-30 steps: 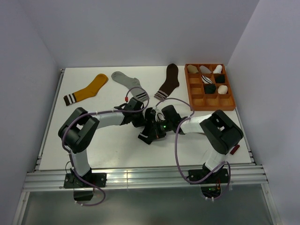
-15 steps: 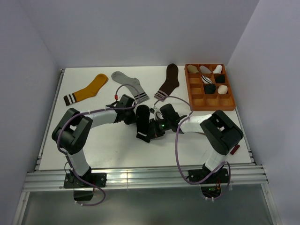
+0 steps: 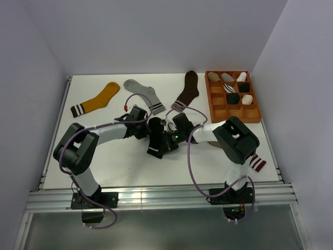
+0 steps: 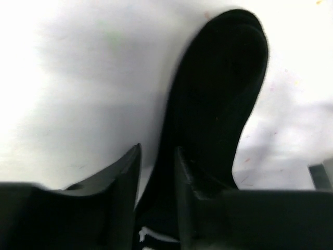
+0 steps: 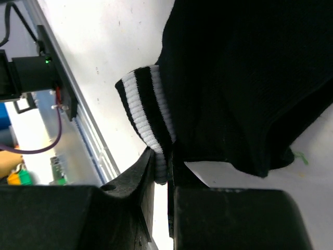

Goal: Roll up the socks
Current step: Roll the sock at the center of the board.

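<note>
A black sock with white cuff stripes lies lengthwise on the white table between the two arms. My left gripper hovers low at the sock's left edge. In the left wrist view the sock stretches away from my left gripper, whose jaws stand apart with a strip of table showing between them. My right gripper is at the sock's near end. In the right wrist view my right gripper is shut on the sock's striped cuff. Other task socks lie at the back.
At the back lie a mustard-yellow sock, a light grey sock and a dark brown sock. An orange compartment tray with rolled socks stands back right. A maroon-and-white striped cuff peeks out beside the right arm.
The left gripper has drawn back to the left and its jaws have parted, letting go of the black sock. The sock now lies stretched out. The right gripper still pinches the cuff.
</note>
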Available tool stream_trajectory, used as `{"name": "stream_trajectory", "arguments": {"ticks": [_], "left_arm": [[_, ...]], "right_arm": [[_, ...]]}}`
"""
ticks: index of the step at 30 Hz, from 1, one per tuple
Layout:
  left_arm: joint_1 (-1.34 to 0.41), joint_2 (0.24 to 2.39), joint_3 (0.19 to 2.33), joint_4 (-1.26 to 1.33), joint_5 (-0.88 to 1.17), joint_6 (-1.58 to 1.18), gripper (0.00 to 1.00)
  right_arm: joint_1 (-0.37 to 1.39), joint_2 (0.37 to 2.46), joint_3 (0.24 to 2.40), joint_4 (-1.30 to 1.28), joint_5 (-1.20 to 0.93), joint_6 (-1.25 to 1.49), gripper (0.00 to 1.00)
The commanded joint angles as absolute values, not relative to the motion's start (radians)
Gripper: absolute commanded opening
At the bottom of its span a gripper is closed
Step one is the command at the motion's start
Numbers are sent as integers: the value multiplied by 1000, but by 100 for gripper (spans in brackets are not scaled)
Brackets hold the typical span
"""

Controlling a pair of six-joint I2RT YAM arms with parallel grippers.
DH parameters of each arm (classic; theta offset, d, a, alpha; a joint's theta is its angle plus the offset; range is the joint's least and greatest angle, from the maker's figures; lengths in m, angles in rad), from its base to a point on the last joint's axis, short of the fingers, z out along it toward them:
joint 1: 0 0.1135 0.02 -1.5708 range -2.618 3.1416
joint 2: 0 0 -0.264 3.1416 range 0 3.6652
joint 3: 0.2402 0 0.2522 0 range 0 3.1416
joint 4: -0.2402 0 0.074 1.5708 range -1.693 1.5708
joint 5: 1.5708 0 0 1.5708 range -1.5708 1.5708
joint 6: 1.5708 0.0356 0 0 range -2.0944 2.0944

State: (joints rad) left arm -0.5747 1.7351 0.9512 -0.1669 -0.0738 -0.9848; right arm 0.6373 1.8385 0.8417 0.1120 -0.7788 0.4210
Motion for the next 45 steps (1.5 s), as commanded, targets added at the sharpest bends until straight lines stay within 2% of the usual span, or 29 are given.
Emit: {"name": "stream_trajectory", "arguments": {"ticks": [1, 4, 10, 17, 27, 36, 39, 40, 42, 43, 45], "left_arm": [[-566, 1655, 922, -233, -143, -994, 46], [-566, 1571, 898, -274, -181, -1034, 58], [-565, 1362, 784, -376, -227, -1193, 68], [-641, 1223, 571, -198, -87, -1362, 67], [-709, 1295, 503, -40, -117, -1397, 64], [-710, 1394, 499, -41, -109, -1419, 44], [-710, 1410, 514, -74, -133, -1417, 29], [-709, 1419, 523, -107, -140, -1411, 23], [-710, 1428, 554, -135, -152, -1385, 18], [-709, 1436, 563, -159, -153, -1376, 16], [-710, 1446, 592, -186, -158, -1348, 15]], "right_arm": [[649, 1876, 865, 70, -802, 451, 0], [649, 1894, 882, 66, -801, 486, 0], [647, 1922, 877, 135, -808, 586, 0], [647, 1977, 871, 202, -825, 667, 0], [647, 1996, 880, 216, -825, 716, 0], [647, 1997, 877, 230, -812, 730, 0], [649, 1974, 888, 196, -787, 692, 2], [649, 1965, 890, 171, -767, 660, 4], [653, 1938, 894, 141, -735, 618, 10], [661, 1896, 890, 129, -714, 586, 18], [672, 1838, 862, 129, -635, 557, 27]]}}
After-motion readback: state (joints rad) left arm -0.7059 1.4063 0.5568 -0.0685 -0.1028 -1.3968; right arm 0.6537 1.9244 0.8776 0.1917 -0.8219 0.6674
